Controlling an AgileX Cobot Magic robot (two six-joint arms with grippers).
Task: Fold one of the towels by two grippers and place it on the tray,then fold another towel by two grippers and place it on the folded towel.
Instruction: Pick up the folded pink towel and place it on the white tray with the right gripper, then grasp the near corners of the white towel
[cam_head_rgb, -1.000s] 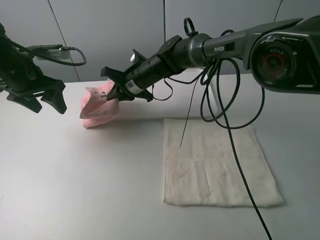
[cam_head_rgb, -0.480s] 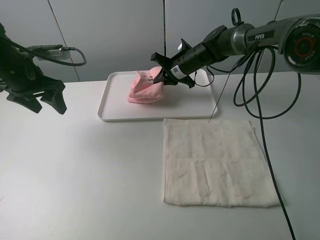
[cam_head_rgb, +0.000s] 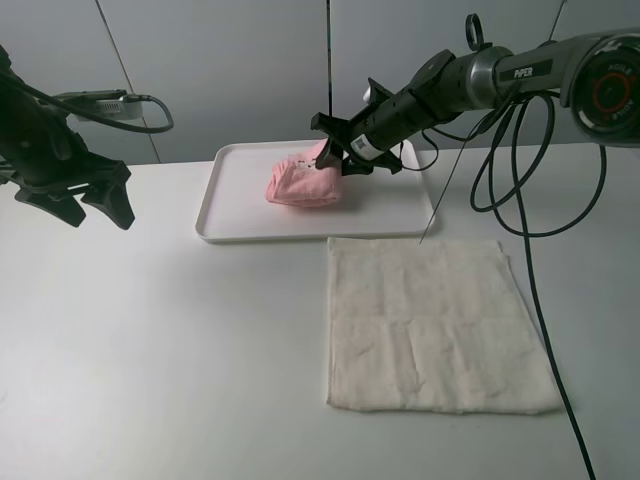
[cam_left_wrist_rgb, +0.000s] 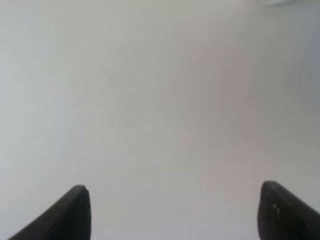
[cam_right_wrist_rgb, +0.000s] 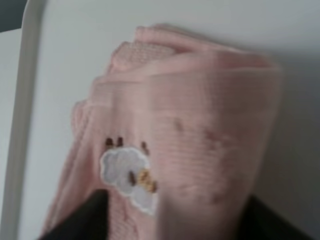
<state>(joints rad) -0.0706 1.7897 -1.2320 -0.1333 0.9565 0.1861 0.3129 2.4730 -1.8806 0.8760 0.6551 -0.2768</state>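
The pale pink towel (cam_head_rgb: 300, 185) lies bunched and folded on the white tray (cam_head_rgb: 225, 225) at the back of the table. My right gripper (cam_head_rgb: 335, 160) is at the towel's right end, low over the tray. In the right wrist view its fingers (cam_right_wrist_rgb: 95, 217) stand apart on either side of the pink towel (cam_right_wrist_rgb: 190, 125), whose sheep patch faces the camera. The cream towel (cam_head_rgb: 435, 325) lies flat and unfolded in front of the tray, to the right. My left gripper (cam_head_rgb: 95, 205) hovers at the far left, open over bare table (cam_left_wrist_rgb: 175, 215).
Black cables (cam_head_rgb: 520, 200) hang from the right arm over the back right of the table, and one thin cable (cam_head_rgb: 435, 215) dangles to the cream towel's far edge. A grey wall stands behind the tray.
The right arm carried the pink towel to the right and set it down on the tray. Its jaws have parted. The left arm has not moved.
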